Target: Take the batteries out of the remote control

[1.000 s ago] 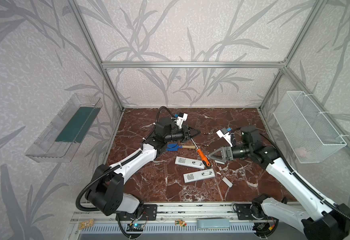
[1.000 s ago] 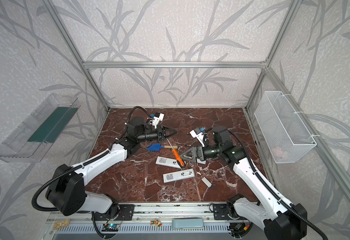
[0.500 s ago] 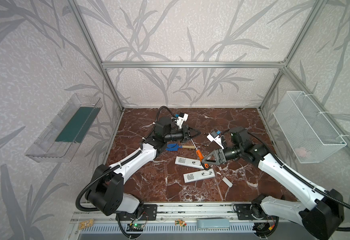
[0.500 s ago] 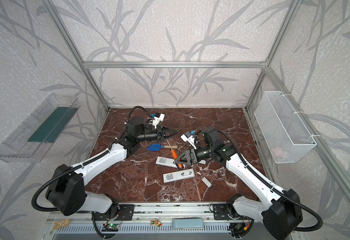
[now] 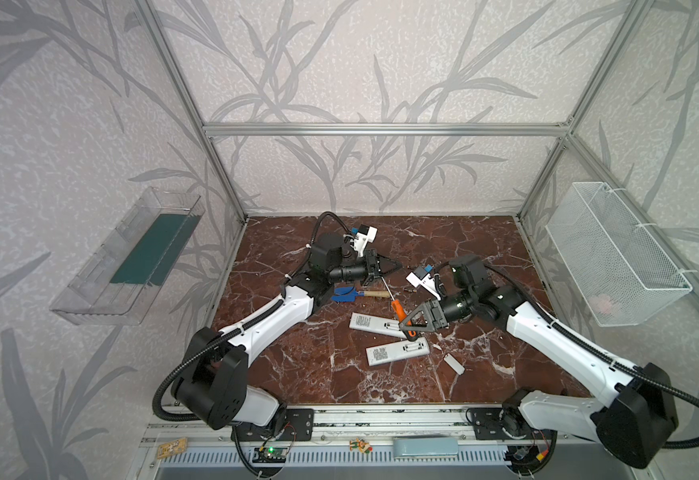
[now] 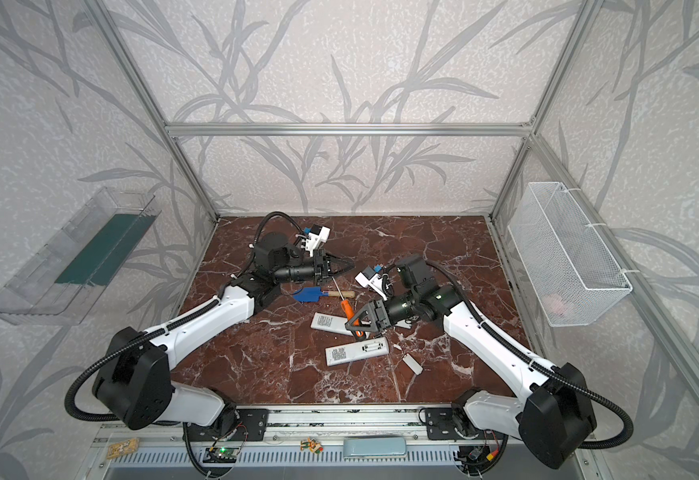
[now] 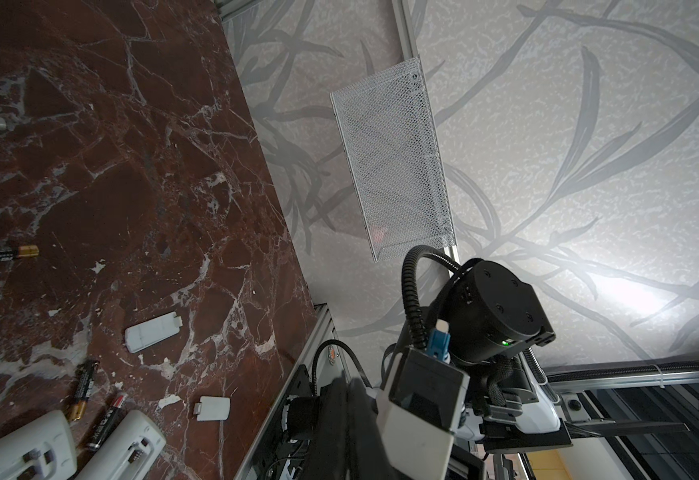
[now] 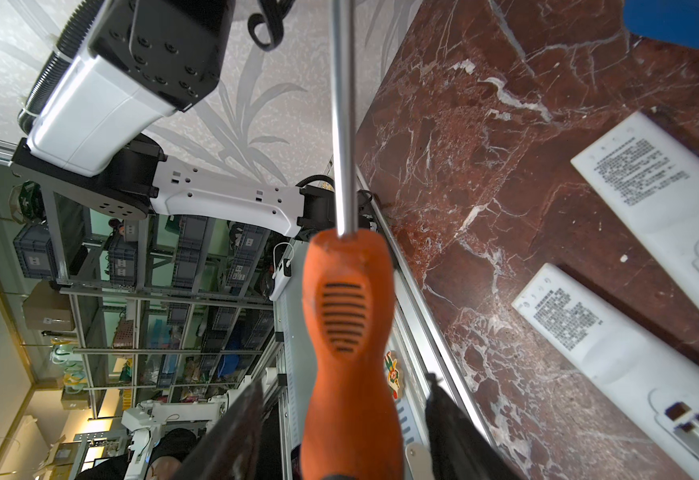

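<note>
Batteries [image 7: 83, 388]: all four look out. Remotes [image 5: 368, 322] lie bays-up for access, bays seemingly empty. Left gripper [image 5: 395, 266] jaws closed on screwdriver shaft, holding it up. Right gripper [image 8: 344, 379] straddles screwdriver [image 8: 348, 316] handle, likely to take it over from the left; clamped or not, can't tell. Batteries loose on surface [image 5: 318, 374]: two beside remotes, two farther.

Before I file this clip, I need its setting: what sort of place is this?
Likely a robotics lab test cell: two robot arms at a marble-look tabletop, boxed in by an aluminium frame, with crate-stacked storage shelves beyond.
</note>
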Controlling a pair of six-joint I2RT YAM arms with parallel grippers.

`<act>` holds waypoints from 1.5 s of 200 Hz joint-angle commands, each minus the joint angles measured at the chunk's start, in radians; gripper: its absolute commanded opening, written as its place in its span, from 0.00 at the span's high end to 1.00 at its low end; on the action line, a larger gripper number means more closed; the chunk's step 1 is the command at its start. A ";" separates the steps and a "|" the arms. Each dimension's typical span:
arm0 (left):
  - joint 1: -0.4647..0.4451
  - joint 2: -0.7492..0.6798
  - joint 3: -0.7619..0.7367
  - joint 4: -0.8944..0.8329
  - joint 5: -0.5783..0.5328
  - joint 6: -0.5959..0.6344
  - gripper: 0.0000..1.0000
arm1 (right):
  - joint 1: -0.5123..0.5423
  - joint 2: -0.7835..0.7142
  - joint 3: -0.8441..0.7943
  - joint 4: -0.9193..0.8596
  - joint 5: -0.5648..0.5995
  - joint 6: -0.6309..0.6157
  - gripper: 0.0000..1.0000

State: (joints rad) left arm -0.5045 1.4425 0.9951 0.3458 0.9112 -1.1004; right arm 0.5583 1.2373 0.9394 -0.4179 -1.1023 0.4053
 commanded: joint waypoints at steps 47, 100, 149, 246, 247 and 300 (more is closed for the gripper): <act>0.004 0.011 0.025 0.034 0.023 -0.016 1.00 | 0.005 -0.006 -0.002 0.016 -0.042 -0.013 0.76; 0.027 0.001 0.030 -0.006 0.023 0.000 0.83 | -0.025 -0.010 -0.001 -0.051 0.043 -0.028 0.86; 0.144 -0.131 0.015 -0.301 -0.035 0.176 0.40 | -0.171 -0.035 0.024 -0.244 0.344 -0.057 0.88; 0.434 -0.295 -0.075 -0.701 -0.135 0.496 0.30 | -0.176 0.130 0.298 -0.547 0.925 -0.220 0.90; 0.435 -0.295 -0.075 -0.702 -0.136 0.498 0.30 | -0.175 0.133 0.300 -0.548 0.927 -0.222 0.90; 0.479 -0.263 -0.134 -0.731 -0.115 0.598 0.28 | -0.185 0.322 0.451 -0.576 1.028 -0.277 0.90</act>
State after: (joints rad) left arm -0.0410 1.1660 0.8841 -0.3450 0.7830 -0.5900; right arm 0.3828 1.4979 1.3159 -0.9543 -0.1455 0.1749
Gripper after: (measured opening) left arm 0.714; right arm 0.321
